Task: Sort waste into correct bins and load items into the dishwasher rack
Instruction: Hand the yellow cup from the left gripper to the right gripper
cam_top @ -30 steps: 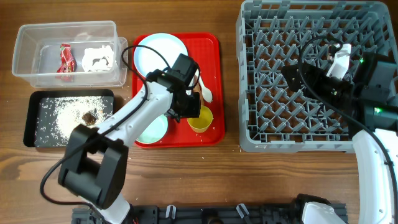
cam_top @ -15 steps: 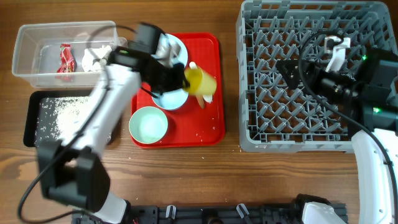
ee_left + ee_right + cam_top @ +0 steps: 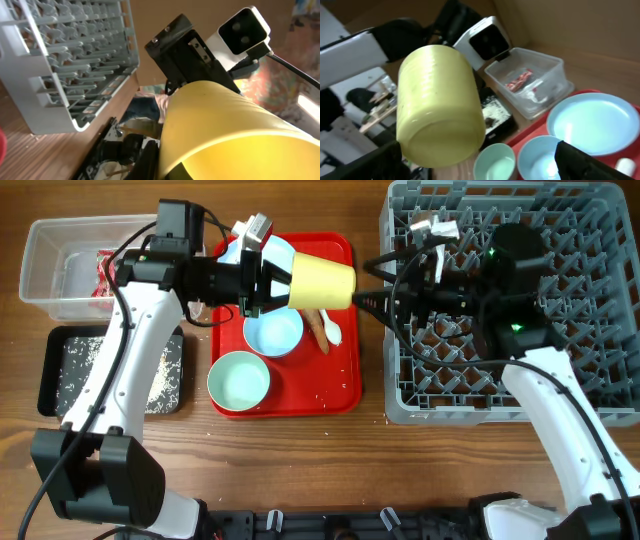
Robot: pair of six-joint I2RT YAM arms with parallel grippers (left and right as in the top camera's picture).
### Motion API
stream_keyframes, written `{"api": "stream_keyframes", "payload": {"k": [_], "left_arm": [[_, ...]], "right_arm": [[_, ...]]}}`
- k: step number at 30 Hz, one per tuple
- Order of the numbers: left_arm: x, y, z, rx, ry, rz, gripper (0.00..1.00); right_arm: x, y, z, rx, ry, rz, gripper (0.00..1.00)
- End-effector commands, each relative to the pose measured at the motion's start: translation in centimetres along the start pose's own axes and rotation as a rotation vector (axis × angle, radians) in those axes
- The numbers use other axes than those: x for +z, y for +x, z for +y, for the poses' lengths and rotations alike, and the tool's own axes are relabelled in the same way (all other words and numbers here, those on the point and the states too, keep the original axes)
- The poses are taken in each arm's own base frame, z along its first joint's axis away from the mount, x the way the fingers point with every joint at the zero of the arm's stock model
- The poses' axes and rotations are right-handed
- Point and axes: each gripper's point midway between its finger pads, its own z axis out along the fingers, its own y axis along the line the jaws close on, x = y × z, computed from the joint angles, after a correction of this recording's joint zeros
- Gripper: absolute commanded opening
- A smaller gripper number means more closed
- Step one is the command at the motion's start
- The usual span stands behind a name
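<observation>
A wooden table [image 3: 300, 460] carries a red serving tray [image 3: 340, 385] at centre, the grey dishwasher rack [image 3: 400, 405] filling the right side, and a clear tub [image 3: 40, 240] above a black tray [image 3: 50, 380] at the left. In the wrist views a brown backdrop and blurred clutter lie beyond the table edge. The yellow cup [image 3: 322, 282] is held on its side in the air above the upper part of the red tray. The left gripper [image 3: 270, 282] is clamped on its left end, and its base points right. The right gripper [image 3: 372, 298] sits just beside that base, near the rack's left wall. The right wrist view shows its fingers [image 3: 365, 162] spread wide apart at the lower corners, with the cup's round base ahead between them. That view also takes in the red-and-white wrapper [image 3: 519, 79] in the tub, the plate [image 3: 595, 122], a mint-green bowl [image 3: 495, 162] and a pale blue bowl [image 3: 542, 160]. The left wrist view is mostly filled by the cup's wall, with the rack at upper left and the right arm's white wrist camera [image 3: 245, 30] beyond. Its own fingers show at the bottom there. Overhead, rice grains [image 3: 165, 375] dot the black tray.
</observation>
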Motion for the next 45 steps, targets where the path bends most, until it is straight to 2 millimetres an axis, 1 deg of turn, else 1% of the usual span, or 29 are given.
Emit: {"api": "stream_keyframes", "payload": {"k": [1,6,8,9,11,13,16,19,20,22,26,27,30,32,33,34,35,38,40,41,42,43,45], "left_arm": [[0.4,0.7,-1.1,0.005,0.052,0.031,0.04],[0.9,1.0,-1.3,0.009,0.054,0.048,0.04],[1.0,1.1,-1.3,0.009,0.055,0.050,0.04],[1.0,1.1,-1.3,0.009,0.055,0.050,0.04],[1.0,1.1,-1.3,0.008,0.055,0.050,0.04],[1.0,1.1,-1.3,0.007,0.054,0.050,0.04],[1.3,1.3,-1.3,0.009,0.053,0.059,0.04],[1.7,1.4,-1.2,0.011,0.046,0.068,0.04],[1.8,1.5,-1.1,0.012,0.040,0.068,0.07],[1.9,1.5,-1.0,0.013,0.029,0.068,0.17],[1.9,1.5,-1.0,0.013,0.029,0.068,0.24],[1.9,1.5,-1.0,0.012,0.029,0.068,0.27],[1.9,1.4,-0.7,0.013,0.012,0.063,0.34],[1.9,1.2,-0.2,0.013,-0.016,0.055,0.37],[1.9,1.1,0.3,0.014,-0.046,0.045,0.40],[1.9,0.9,0.9,0.015,-0.083,0.034,0.42],[1.8,0.7,1.6,0.016,-0.120,0.023,0.43],[1.3,0.0,4.1,0.014,-0.269,-0.021,0.48],[0.4,-0.6,6.5,0.005,-0.418,-0.061,0.49],[-0.4,-0.9,8.1,-0.003,-0.521,-0.086,0.49],[-1.3,-1.1,9.6,-0.007,-0.620,-0.109,0.49],[-2.0,-1.3,10.6,-0.008,-0.696,-0.126,0.49],[-3.3,-1.5,12.0,-0.007,-0.815,-0.151,0.49]], "right_arm": [[0.4,-0.3,2.9,-0.082,-0.152,0.018,1.00],[1.7,0.0,4.5,-0.116,-0.206,0.034,0.99],[2.1,0.2,4.9,-0.123,-0.221,0.040,0.96],[2.2,0.2,5.1,-0.124,-0.226,0.042,0.94],[2.3,0.3,5.3,-0.125,-0.232,0.045,0.86],[2.3,0.3,5.3,-0.130,-0.232,0.043,0.80],[2.3,0.1,5.4,-0.144,-0.234,0.038,0.70],[2.3,0.1,5.4,-0.145,-0.234,0.038,0.61],[2.3,0.1,5.4,-0.145,-0.234,0.038,0.59],[2.3,0.1,5.4,-0.145,-0.234,0.038,0.55],[2.0,-0.1,5.0,-0.142,-0.222,0.032,0.45],[1.7,-0.2,4.7,-0.141,-0.211,0.027,0.44],[0.6,-0.8,3.4,-0.117,-0.169,0.008,0.43],[-0.6,-1.2,2.1,-0.091,-0.126,-0.008,0.39],[-1.4,-1.3,1.1,-0.062,-0.088,-0.018,0.39],[-2.3,-1.3,-0.4,-0.016,-0.026,-0.032,0.39],[-2.8,-1.2,-1.4,0.012,0.018,-0.040,0.39],[-5.2,-0.1,-6.3,0.145,0.263,-0.061,0.38],[-6.8,1.4,-9.2,0.217,0.446,-0.048,0.38],[-7.8,2.4,-10.5,0.259,0.563,-0.028,0.39],[-8.4,2.9,-10.8,0.280,0.615,-0.014,0.38],[-8.9,3.1,-10.7,0.294,0.658,0.001,0.38],[-10.1,3.2,-10.5,0.328,0.747,0.025,0.38]]}}
